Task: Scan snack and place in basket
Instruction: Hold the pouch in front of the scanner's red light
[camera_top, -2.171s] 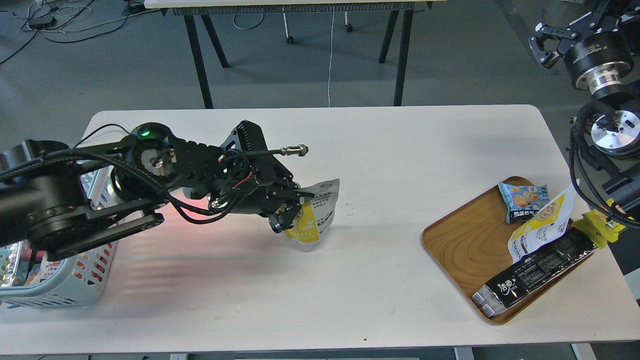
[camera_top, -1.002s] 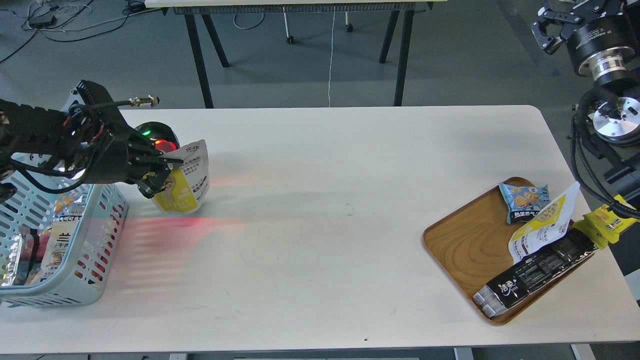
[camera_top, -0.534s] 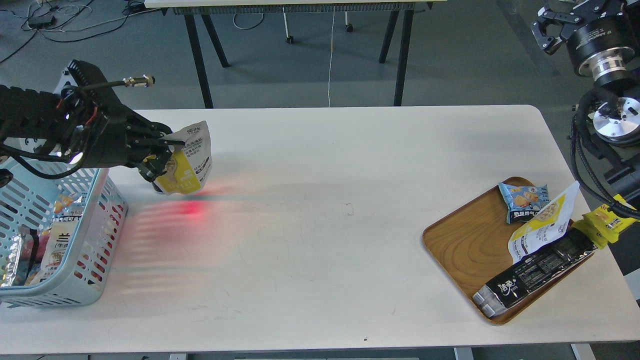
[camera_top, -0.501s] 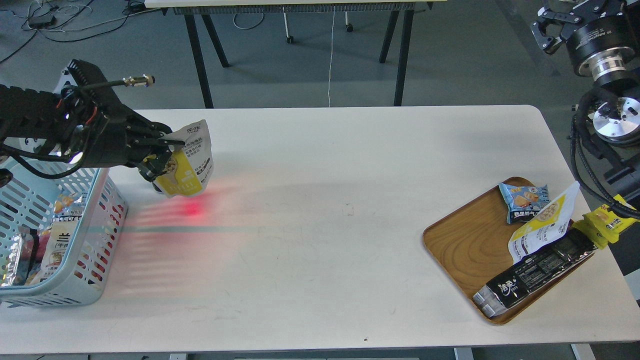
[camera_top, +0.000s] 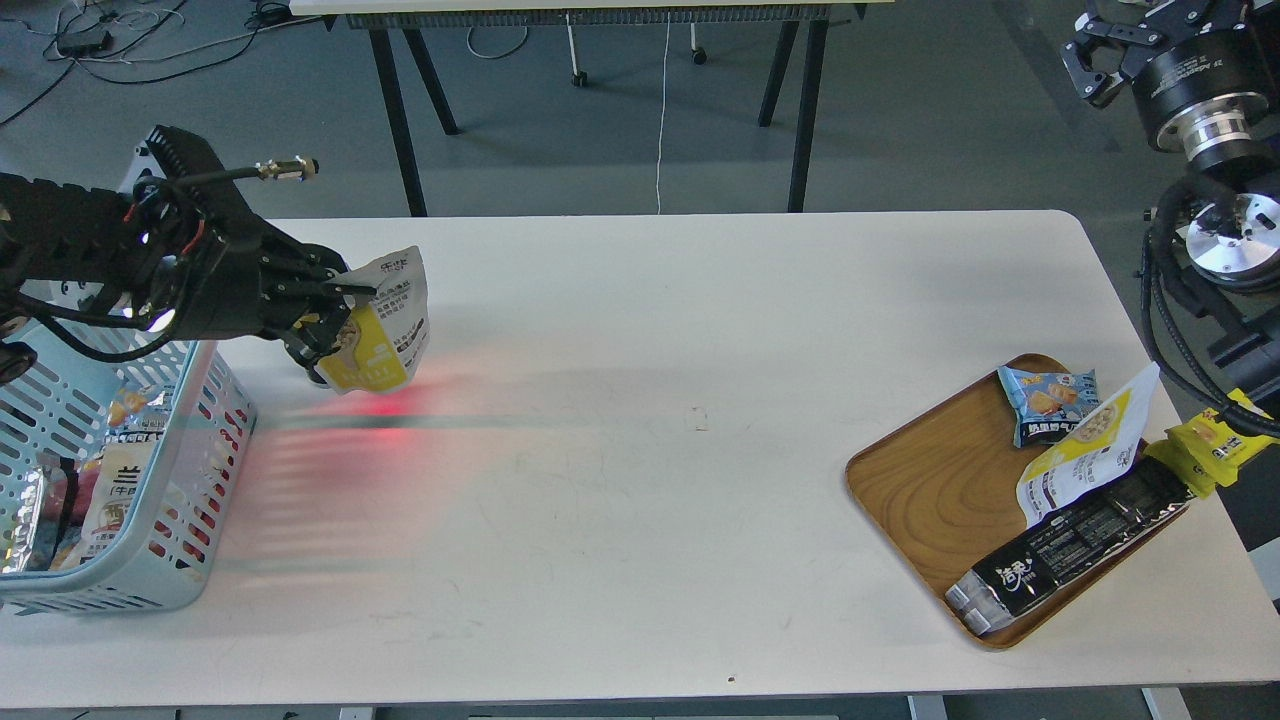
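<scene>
the left gripper (camera_top: 335, 318) is closed on the snack (camera_top: 383, 325), which is pinched at its upper left edge between the two black fingers. the pouch is held clear of the table (camera_top: 640, 450), tilted, with its silver-grey printed top turned up and to the right and its yellow lower front hanging down. a red glow is cast on the tabletop directly beneath the pouch, with fainter red streaks spread toward the near left. the left arm is stretched in from the left edge, roughly level, with its wrist passing over the far right corner of the basket (camera_top: 190, 560). the snack is held just to the right of the basket, outside its rim and above bare table. several other packets are seen inside the basket.

the right gripper (camera_top: 1100, 60) is raised at the top right corner, well apart from everything on the table; its fingers are partly cut off by the edge, so their opening cannot be told. a wooden tray (camera_top: 920, 480) with assorted packs is set at the table's right end.
</scene>
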